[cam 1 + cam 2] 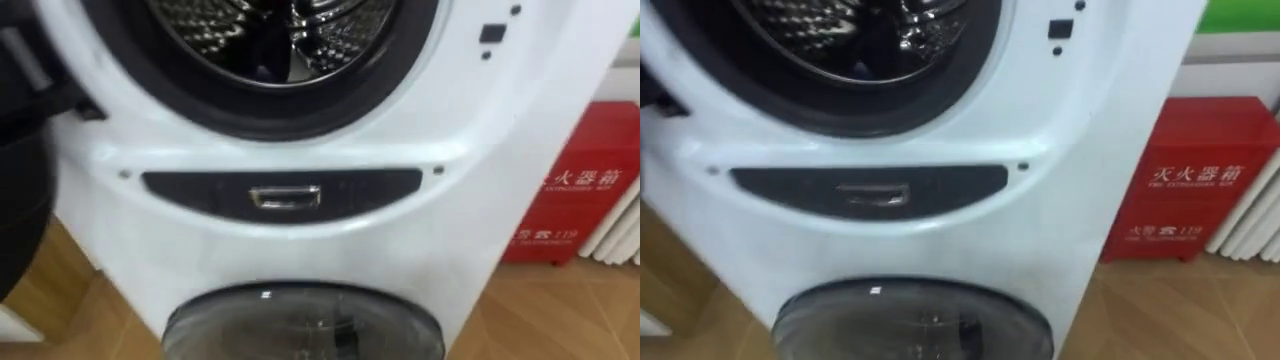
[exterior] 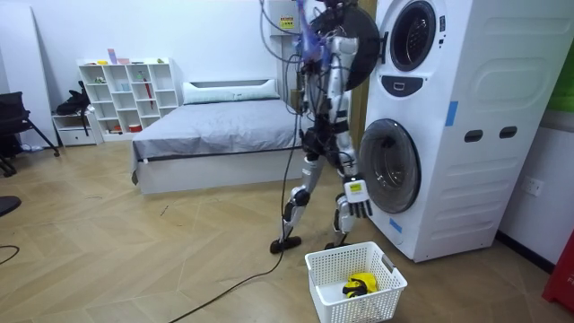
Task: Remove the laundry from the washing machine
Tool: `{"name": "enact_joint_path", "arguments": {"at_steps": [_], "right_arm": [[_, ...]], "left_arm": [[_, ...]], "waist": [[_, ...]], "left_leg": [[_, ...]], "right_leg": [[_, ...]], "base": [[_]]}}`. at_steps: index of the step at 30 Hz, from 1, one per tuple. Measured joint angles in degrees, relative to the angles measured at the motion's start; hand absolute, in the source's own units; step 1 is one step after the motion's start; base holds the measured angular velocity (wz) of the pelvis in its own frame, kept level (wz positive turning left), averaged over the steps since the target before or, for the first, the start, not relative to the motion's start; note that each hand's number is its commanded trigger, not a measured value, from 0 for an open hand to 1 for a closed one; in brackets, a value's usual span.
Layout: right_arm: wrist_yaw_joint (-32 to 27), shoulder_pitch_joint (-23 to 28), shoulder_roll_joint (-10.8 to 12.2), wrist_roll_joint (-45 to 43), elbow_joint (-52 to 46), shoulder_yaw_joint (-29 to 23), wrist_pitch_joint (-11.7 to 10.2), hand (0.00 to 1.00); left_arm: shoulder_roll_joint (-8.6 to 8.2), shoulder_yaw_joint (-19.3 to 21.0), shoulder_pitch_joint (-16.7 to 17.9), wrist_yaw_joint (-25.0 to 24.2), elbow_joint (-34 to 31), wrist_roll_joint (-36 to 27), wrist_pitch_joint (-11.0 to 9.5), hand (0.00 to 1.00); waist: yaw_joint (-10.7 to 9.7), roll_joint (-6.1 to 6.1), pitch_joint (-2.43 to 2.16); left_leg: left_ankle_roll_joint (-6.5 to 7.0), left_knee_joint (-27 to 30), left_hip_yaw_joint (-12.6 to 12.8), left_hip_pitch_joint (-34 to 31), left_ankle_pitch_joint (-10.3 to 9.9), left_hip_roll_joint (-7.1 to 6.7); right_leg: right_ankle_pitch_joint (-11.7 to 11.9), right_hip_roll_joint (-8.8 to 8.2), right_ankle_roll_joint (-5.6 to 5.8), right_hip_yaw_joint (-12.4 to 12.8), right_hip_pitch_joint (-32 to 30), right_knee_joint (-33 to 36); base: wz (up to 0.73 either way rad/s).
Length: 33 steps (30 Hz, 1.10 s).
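Washing machine (image 2: 448, 126) stands tall, open upper drum (image 1: 280, 30) facing the robot; right hand (image 2: 357, 199) hangs low, grip open.

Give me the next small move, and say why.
Probably lift the right hand to the open upper drum. It hangs low beside the lower door, while the robot stands close before the washer, looking at the panel below the drum. Whether clothes lie inside I cannot tell; a yellow item already lies in the basket.
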Motion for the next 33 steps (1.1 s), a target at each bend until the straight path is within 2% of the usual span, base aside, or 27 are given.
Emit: {"name": "enact_joint_path", "arguments": {"at_steps": [1, 2, 3, 4, 5, 6, 7, 8, 9, 10, 11, 12, 13, 14, 15, 16, 17, 19, 20, 22, 23, 25, 27, 28, 31, 33], "right_arm": [[0.0, -0.6, 0.1, 0.2, -0.1, -0.8, 0.3, 0.00], [0.1, -0.5, 0.1, 0.6, -0.3, -1.1, 0.6, 0.00], [0.3, 1.1, 0.0, 1.4, -0.4, -2.2, 0.8, 0.00], [0.4, 2.3, -0.1, 2.3, -0.4, -2.6, 0.9, 0.00], [0.6, 2.8, -0.2, 2.5, -0.4, -2.7, 0.9, 0.00], [0.7, 3.3, -0.3, 2.5, -0.3, -3.0, 0.7, 0.00], [0.7, 3.5, -0.2, 2.5, 0.0, -3.2, 0.4, 0.00], [0.7, 3.5, -0.2, 2.5, 0.2, -3.3, 0.4, 0.00], [0.7, 3.4, 0.0, 2.4, 0.2, -3.2, 0.4, 0.00], [0.9, 3.6, 0.3, 2.3, 0.1, -3.2, 0.4, 0.00], [1.1, 3.6, 0.4, 2.1, 0.1, -3.4, 0.4, 0.00], [1.3, 3.2, 0.4, 1.7, 0.1, -4.2, 0.3, 0.00], [1.3, 3.5, 0.4, 1.4, 0.1, -5.3, 0.3, 0.00], [1.3, 3.6, 0.3, 1.4, 0.1, -5.5, 0.3, 0.00], [1.3, 3.7, 0.2, 1.2, 0.0, -6.0, 0.3, 0.00], [1.4, 3.8, 0.2, 1.0, -0.3, -6.6, 0.6, 0.00], [1.5, 3.8, 0.2, 0.7, -0.5, -7.2, 0.8, 0.00], [1.9, 3.6, 0.1, -0.1, -0.6, -11.6, 1.3, 0.00], [1.9, 3.8, 0.0, -0.2, -0.6, -12.6, 1.3, 0.00], [2.1, 4.2, -0.5, -0.5, -2.6, -14.8, 1.8, 0.00], [2.3, 4.4, -0.6, -0.5, -2.9, -15.6, 1.8, 0.00], [2.4, 4.9, -0.5, -0.4, -2.9, -16.6, 2.2, 0.00], [2.5, 5.1, -0.5, -0.6, -3.2, -16.8, 2.5, 0.00], [2.4, 5.0, -0.5, -1.5, -3.7, -17.4, 2.9, 0.00], [1.7, 4.3, -0.5, -2.7, -4.6, -17.7, 3.2, 0.00], [1.6, 4.1, -0.5, -3.1, -4.6, -18.0, 3.2, 0.00]], "left_arm": [[0.01, 0.3, 0.0, 0.0, 0.9, -0.4, -0.3, 0.00], [0.08, 0.6, 0.0, 0.0, 1.6, -0.4, -0.5, 0.00], [-0.06, 0.8, 0.1, 0.0, 2.5, -0.5, -0.6, 0.00], [-0.01, 0.8, 0.2, 0.2, 2.5, -1.0, -0.7, 0.00], [0.13, 0.8, 0.2, 0.3, 2.5, -1.0, -0.7, 0.00], [0.41, 0.9, 0.3, 0.8, 2.6, -1.7, -0.8, 0.00], [0.55, 2.4, 0.3, 1.4, 2.5, -3.3, -0.8, 0.00], [0.64, 3.4, 0.3, 1.8, 2.5, -4.0, -0.8, 0.00], [0.92, 5.2, 0.4, 2.8, 2.2, -5.2, -0.8, 0.00], [1.03, 7.3, 0.4, 3.8, 0.4, -6.1, -0.7, 0.00], [1.05, 8.7, 0.4, 4.1, -0.9, -6.1, -0.7, 0.00], [1.04, 11.2, 0.3, 4.9, -3.5, -7.1, -0.8, 0.00], [1.50, 13.2, 0.3, 5.9, -5.4, -9.3, -1.3, 0.00], [1.87, 13.7, 0.3, 6.5, -6.1, -10.3, -1.5, 0.00], [2.99, 14.4, 0.2, 7.6, -8.0, -12.2, -1.6, 0.00], [4.58, 14.6, 0.2, 8.3, -10.8, -14.2, -1.5, 0.00], [5.33, 15.3, 0.1, 8.4, -12.3, -14.9, -1.4, 0.00], [8.72, 19.5, -2.3, 8.7, -15.2, -17.6, -1.4, 0.00], [9.70, 20.5, -3.0, 8.8, -15.3, -18.4, -1.4, 0.00], [13.69, 23.8, -4.4, 9.1, -17.2, -23.6, -1.1, 0.00], [14.48, 24.9, -4.8, 9.1, -18.1, -25.1, -0.9, 0.00], [18.27, 26.3, -6.1, 10.0, -19.3, -27.7, -0.8, 0.00], [20.31, 27.4, -6.9, 10.1, -19.4, -28.5, -0.6, 0.00], [21.09, 27.9, -7.7, 10.1, -19.3, -28.5, 0.4, 0.00], [22.31, 28.1, -8.8, 9.7, -19.2, -28.6, 2.8, 0.00], [22.65, 28.7, -9.5, 9.4, -19.4, -28.6, 3.9, 0.00]], "waist": [[0.2, -0.03, 0.04], [-0.1, -0.06, 0.02], [-0.5, -0.63, -0.31], [-0.4, -0.97, -0.56], [-0.4, -1.14, -0.59], [-0.2, -1.31, -0.54], [0.1, -1.69, -0.62], [0.3, -1.88, -0.67], [0.9, -2.40, -0.83], [1.5, -2.89, -0.82], [1.9, -2.73, -0.98], [2.0, -2.80, -0.87], [1.8, -2.34, -0.89], [1.8, -2.24, -1.13], [1.6, -1.94, -1.13], [1.7, -1.31, -1.42], [1.7, -1.39, -1.38], [1.8, -1.40, -1.31], [1.9, -1.29, -1.34], [3.0, -0.36, -1.19], [3.2, -0.17, -1.05], [3.5, 0.27, -0.91], [4.1, 0.80, -0.68], [4.9, 1.11, -0.64], [5.9, 1.46, -0.54], [6.7, 1.38, -0.63]], "left_leg": [[1.01, 0.2, 1.9, -1.3, 0.8, 0.07], [1.13, 0.8, 3.0, -2.0, 1.2, 0.22], [1.53, 0.9, 3.8, -2.6, 2.0, 0.18], [1.91, 0.8, 5.0, -2.7, 2.6, 0.30], [1.64, 0.8, 6.3, -2.6, 2.9, 0.57], [1.43, 0.8, 7.9, -2.6, 3.5, 0.95], [1.24, 0.7, 9.2, -2.7, 3.9, 1.00], [1.17, 0.8, 9.8, -2.7, 4.0, 0.91], [0.46, 0.9, 10.8, -2.7, 4.4, 0.84], [-0.10, 1.0, 11.7, -2.7, 4.8, 0.85], [-0.30, 1.0, 12.1, -2.7, 4.9, 0.84], [-0.45, 0.9, 12.0, -2.7, 5.2, 1.01], [-0.62, 0.6, 11.8, -2.5, 5.6, 1.19], [-0.69, 0.3, 11.8, -2.5, 5.8, 1.36], [-0.86, -0.3, 11.6, -1.9, 6.0, 1.52], [-0.99, -0.2, 11.6, -1.7, 6.1, 1.71], [-1.03, -0.2, 11.6, -1.7, 6.1, 1.82], [-1.31, -0.7, 11.7, -1.5, 6.2, 1.94], [-1.37, -0.8, 11.7, -1.4, 6.3, 1.97], [-1.51, -1.2, 11.3, -1.3, 6.4, 2.00], [-1.51, -1.2, 10.7, -1.3, 6.4, 1.98], [-1.52, -1.3, 8.2, -1.6, 6.4, 1.85], [-1.52, -1.3, 7.8, -1.6, 6.4, 1.86], [-1.52, -1.3, 7.0, -1.6, 6.4, 1.80], [-1.52, -2.0, 5.4, -1.8, 6.4, 1.74], [-1.55, -2.1, 5.4, -1.9, 6.4, 1.75]], "right_leg": [[3.0, -0.04, 4.80, 1.8, 0.2, -2.2], [2.3, -0.94, 5.31, 2.4, 0.2, -0.4], [-2.3, -2.99, 5.09, 2.4, 0.8, 6.1], [-6.4, -5.28, 5.42, 2.5, 2.7, 11.4], [-8.2, -6.41, 5.82, 2.7, 4.0, 13.2], [-11.0, -8.24, 7.17, 3.4, 7.2, 15.6], [-13.0, -9.35, 8.52, 4.5, 11.0, 15.3], [-13.6, -10.00, 9.10, 4.8, 12.9, 14.4], [-14.3, -9.90, 9.90, 5.5, 15.4, 10.1], [-14.4, -9.08, 9.92, 4.8, 16.5, 5.4], [-14.3, -8.76, 9.79, 4.8, 17.1, 3.4], [-13.4, -7.85, 8.90, 5.2, 18.0, 0.1], [-12.4, -6.84, 8.55, 5.7, 18.7, -2.1], [-11.9, -6.55, 8.33, 5.8, 19.0, -2.8], [-11.3, -5.95, 8.05, 6.1, 19.5, -4.1], [-10.9, -5.50, 7.84, 6.5, 19.6, -4.6], [-10.9, -5.38, 7.78, 6.6, 19.5, -4.6], [-10.9, -4.97, 7.70, 7.1, 19.4, -4.6], [-10.9, -4.87, 7.69, 7.2, 19.5, -4.6], [-10.8, -4.62, 7.61, 7.2, 19.4, -4.7], [-10.8, -4.59, 7.60, 7.1, 19.5, -4.8], [-10.8, -4.64, 7.60, 5.8, 19.9, -5.5], [-10.8, -4.64, 7.60, 5.5, 20.3, -5.6], [-10.8, -4.63, 7.60, 5.4, 20.2, -5.6], [-10.8, -4.54, 7.61, 4.9, 20.2, -5.8], [-10.8, -4.45, 7.61, 4.8, 20.0, -6.4]], "base": [[-0.12], [0.16], [0.38], [0.38], [0.23], [0.00], [-0.12], [-0.44], [-0.62], [-0.67], [-0.56], [-0.42], [-0.36], [-0.35], [-0.33], [-0.28], [-0.14], [-0.05], [-0.07], [-0.15], [0.00], [0.18], [0.06], [0.03], [0.08], [0.03]]}}
